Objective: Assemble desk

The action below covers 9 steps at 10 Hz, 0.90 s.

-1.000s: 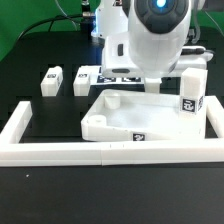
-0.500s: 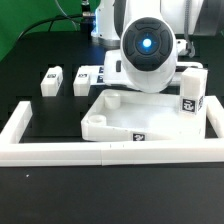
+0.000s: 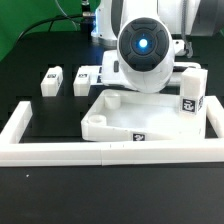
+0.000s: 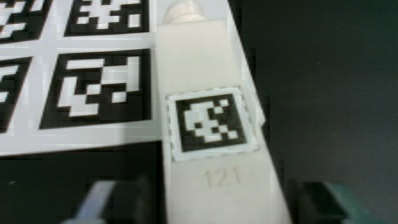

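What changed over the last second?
The arm came down, then edged slightly to the exterior view's left. Its end effector is open astride a leg; nothing gripped. Desk top and the other legs stayed put.

White rimmed desk top [image 3: 122, 120] lying flat, tagged legs [image 3: 51, 80] nearby
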Tool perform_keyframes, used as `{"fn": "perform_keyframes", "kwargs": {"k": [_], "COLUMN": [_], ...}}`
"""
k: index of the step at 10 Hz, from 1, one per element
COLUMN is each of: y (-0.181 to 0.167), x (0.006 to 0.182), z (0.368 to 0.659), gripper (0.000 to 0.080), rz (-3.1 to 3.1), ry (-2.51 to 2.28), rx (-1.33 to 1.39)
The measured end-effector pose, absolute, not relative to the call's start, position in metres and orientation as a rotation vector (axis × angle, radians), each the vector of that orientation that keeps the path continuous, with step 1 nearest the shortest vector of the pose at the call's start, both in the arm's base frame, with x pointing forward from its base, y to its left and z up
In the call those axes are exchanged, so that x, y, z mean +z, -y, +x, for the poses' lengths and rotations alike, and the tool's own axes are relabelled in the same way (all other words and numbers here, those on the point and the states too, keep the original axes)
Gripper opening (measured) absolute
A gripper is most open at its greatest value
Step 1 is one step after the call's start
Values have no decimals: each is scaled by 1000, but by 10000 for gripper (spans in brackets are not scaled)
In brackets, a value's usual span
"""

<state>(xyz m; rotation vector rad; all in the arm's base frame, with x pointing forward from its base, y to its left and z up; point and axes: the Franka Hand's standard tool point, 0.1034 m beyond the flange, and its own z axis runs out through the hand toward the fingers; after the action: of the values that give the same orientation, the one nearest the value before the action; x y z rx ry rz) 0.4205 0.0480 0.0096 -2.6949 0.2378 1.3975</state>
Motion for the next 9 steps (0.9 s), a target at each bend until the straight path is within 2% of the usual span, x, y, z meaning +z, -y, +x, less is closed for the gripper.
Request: {"fn": "perform_keyframes", "kwargs": {"k": [1,7,9], "y": [-48,-46,-35], "x": [10,13,58], "z": [421,423,454], "gripper": [287,287,287], "rz": [-2694,-2689,-2677], "ry": [-239,-248,-275], "rx": [1397,1397,1341]}}
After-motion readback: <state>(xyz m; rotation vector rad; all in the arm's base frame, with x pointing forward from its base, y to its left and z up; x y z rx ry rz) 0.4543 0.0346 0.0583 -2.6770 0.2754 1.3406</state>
